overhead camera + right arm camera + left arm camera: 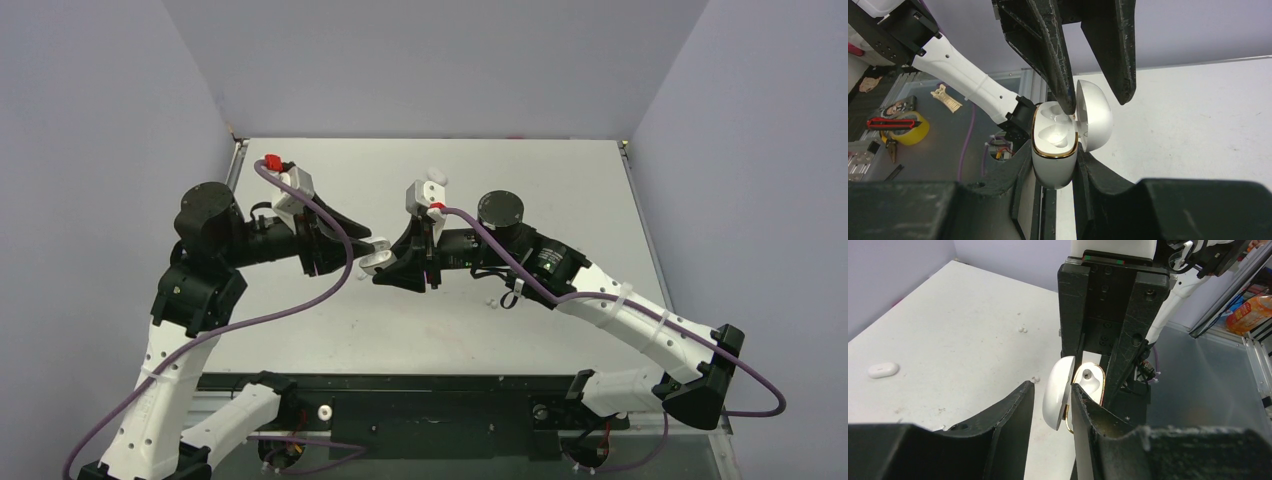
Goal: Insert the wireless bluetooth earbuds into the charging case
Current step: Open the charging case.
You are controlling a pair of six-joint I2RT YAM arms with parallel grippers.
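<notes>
Charging case [372, 262] is held off the white table [560, 180] at mid-table, between both grippers. Lavender walls [400, 60] close the far, left and right edges, and the near edge lies open.

Left wrist: the left gripper [1052, 387] straddles the lid; I cannot tell if it grips. White specks, likely earbuds [1022, 330], dot the tabletop.

Right wrist: the right gripper [1053, 152] clamps the case body, lid swung open.
</notes>
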